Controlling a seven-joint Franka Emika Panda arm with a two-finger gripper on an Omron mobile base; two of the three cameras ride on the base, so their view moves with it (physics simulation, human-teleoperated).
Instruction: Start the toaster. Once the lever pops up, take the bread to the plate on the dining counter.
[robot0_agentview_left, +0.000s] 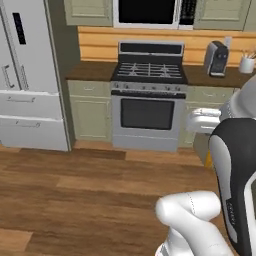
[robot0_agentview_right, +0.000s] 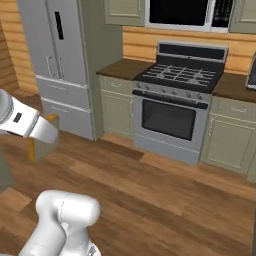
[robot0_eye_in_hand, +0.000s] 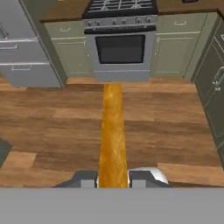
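Observation:
In the hand view my gripper (robot0_eye_in_hand: 113, 178) is shut on the bread (robot0_eye_in_hand: 113, 131). The slice shows edge-on as a golden-tan strip running up from between the fingertips, held over the wood floor. An orange sliver of the bread (robot0_agentview_left: 208, 160) peeks out beside my arm in the left base view, and the bread (robot0_agentview_right: 33, 150) hangs under my hand at the left of the right base view. The toaster (robot0_agentview_left: 216, 58), silver-grey with a black face, stands on the worktop right of the stove, far from my hand. The plate and the dining counter are out of view.
A stove (robot0_agentview_left: 149, 95) with an oven door faces me across the wood floor (robot0_agentview_left: 90, 190). A tall fridge (robot0_agentview_left: 27, 75) stands to its left, and sage-green cabinets (robot0_agentview_right: 230, 135) flank it. A microwave (robot0_agentview_left: 147, 12) hangs above. Dark cabinet fronts (robot0_eye_in_hand: 214, 87) line the right of the hand view.

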